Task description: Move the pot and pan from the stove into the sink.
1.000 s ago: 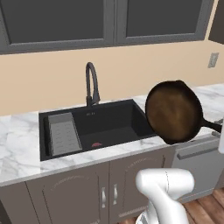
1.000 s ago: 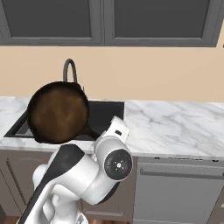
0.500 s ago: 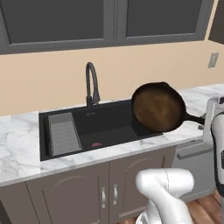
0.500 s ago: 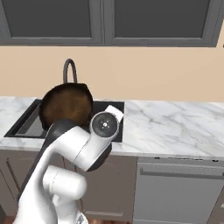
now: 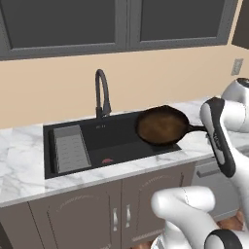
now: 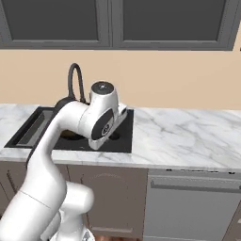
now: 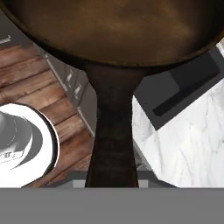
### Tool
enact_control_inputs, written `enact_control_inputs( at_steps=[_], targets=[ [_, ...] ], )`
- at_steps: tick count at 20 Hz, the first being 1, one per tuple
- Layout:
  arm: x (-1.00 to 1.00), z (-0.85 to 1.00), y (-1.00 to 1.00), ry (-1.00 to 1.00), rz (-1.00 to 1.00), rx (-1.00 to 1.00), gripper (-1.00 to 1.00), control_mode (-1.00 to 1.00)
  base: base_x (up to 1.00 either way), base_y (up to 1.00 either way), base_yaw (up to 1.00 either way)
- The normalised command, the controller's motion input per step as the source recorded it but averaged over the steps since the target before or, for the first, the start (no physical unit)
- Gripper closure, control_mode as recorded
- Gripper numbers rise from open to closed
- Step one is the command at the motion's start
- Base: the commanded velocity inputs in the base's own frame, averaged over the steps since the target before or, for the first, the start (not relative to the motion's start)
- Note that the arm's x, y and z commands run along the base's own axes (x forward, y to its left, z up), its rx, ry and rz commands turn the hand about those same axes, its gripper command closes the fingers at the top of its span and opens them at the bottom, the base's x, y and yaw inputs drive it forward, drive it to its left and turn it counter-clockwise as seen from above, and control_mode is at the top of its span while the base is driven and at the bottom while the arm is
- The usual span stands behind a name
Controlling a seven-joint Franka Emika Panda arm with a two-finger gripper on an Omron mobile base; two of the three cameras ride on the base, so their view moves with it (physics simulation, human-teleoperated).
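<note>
Level over the sink (image 5: 116,141), the pan (image 5: 162,126) points its handle right, gripper clamped on it.

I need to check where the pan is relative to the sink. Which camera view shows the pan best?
The left base view is best: the whole pan shows there, handle included, held above the right end of the sink. The hand view gives a close look at its handle and part of its bowl. In the right base view the arm mostly covers it.

Left base: behind-left, facing sink (image 5: 112,141), mid-range | Right base: behind-right, facing same sink (image 6: 120,141) and counter (image 6: 188,134) | Hand: close along pan (image 7: 113,131) handle, looking down.
</note>
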Motion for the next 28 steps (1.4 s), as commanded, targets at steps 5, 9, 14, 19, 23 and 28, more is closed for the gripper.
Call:
enact_control_inputs(
  at_steps=[5, 9, 14, 19, 23, 28],
  targets=[
    [0.39, -0.24, 0.07, 0.4, -0.02, -0.13, 1.0, -1.0, 0.0, 0.0, 0.0],
    [0.51, -0.19, 0.14, 0.3, 0.0, -0.1, 1.0, -1.0, 0.0, 0.0, 0.0],
    [0.65, -0.11, 0.24, 0.25, -0.02, -0.07, 1.0, -1.0, 0.0, 0.0, 0.0],
    [0.59, -0.11, 0.23, 0.19, -0.03, -0.01, 1.0, -1.0, 0.0, 0.0, 0.0],
    [0.33, -0.09, 0.14, 0.1, -0.02, 0.0, 1.0, -1.0, 0.0, 0.0, 0.0],
    [0.01, 0.0, 0.0, 0.0, 0.0, 0.0, 1.0, -1.0, 0.0, 0.0, 0.0]
  ],
)
